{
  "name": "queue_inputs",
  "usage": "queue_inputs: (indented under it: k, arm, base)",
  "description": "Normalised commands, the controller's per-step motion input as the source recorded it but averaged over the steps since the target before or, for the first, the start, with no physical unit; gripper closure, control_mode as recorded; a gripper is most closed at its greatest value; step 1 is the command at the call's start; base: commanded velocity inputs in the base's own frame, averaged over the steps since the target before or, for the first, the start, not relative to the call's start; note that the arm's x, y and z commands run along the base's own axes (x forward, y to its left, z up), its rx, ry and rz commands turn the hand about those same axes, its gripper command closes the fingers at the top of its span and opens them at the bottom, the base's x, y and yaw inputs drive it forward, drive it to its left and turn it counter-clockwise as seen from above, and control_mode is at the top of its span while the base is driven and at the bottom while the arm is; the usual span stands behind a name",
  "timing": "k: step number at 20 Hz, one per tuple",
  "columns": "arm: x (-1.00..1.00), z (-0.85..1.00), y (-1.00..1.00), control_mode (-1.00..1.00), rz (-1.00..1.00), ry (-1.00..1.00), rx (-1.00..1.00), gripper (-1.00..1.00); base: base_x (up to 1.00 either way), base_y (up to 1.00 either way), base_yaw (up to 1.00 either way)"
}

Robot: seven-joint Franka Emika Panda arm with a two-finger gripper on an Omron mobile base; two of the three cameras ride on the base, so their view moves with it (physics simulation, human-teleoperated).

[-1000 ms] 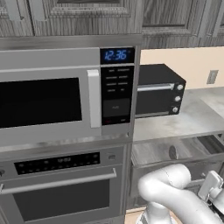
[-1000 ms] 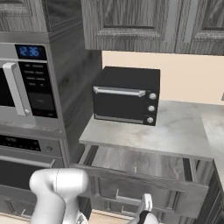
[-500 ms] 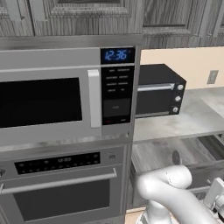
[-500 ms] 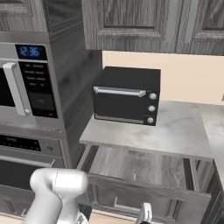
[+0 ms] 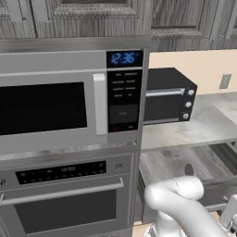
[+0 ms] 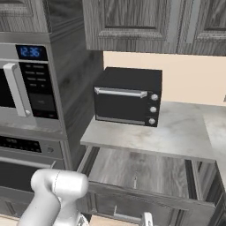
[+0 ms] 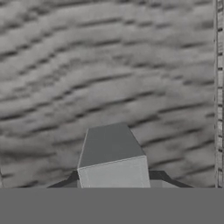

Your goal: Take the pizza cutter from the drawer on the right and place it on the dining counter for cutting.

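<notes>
The drawer under the light grey worktop stands pulled out, its grey inside showing; it also appears as the drawer in the left base view. A small dark thing lies inside it, the pizza cutter, seen thin and pale as the pizza cutter from the right. My gripper is low at the drawer's wood-grain front, shut on the silver bar handle, whose grey block sits between the dark fingertips. The hand shows at the bottom edge. The dining counter is out of view.
A black toaster oven stands on the worktop above the drawer. To the left are a built-in microwave and an oven with a long handle. Wall cabinets hang overhead. My white arm rises in front.
The drawer has slid a little further out toward me, and the hand has sunk lower in both base views with it.
</notes>
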Motion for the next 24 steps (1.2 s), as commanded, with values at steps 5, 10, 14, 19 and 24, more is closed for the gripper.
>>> queue_inputs:
  k: [5, 10, 14, 19, 24]
  arm:
    - [-0.17, -0.01, -0.07, -1.00, 0.00, 0.00, 0.00, -1.00]
    - [-0.34, 0.00, -0.11, -1.00, 0.00, 0.00, 0.00, -1.00]
    - [-0.68, 0.08, -0.47, -1.00, 0.00, 0.00, 0.00, -1.00]
    - [-0.75, 0.46, -0.38, -1.00, 0.00, 0.00, 0.00, -1.00]
    - [-0.76, 0.82, -0.28, -1.00, 0.00, 0.01, -0.01, -1.00]
  base:
    - [0.00, 0.00, 0.00]
    - [0.00, 0.00, 0.00]
    - [0.00, 0.00, 0.00]
    - [0.00, 0.00, 0.00]
    - [0.00, 0.00, 0.00]
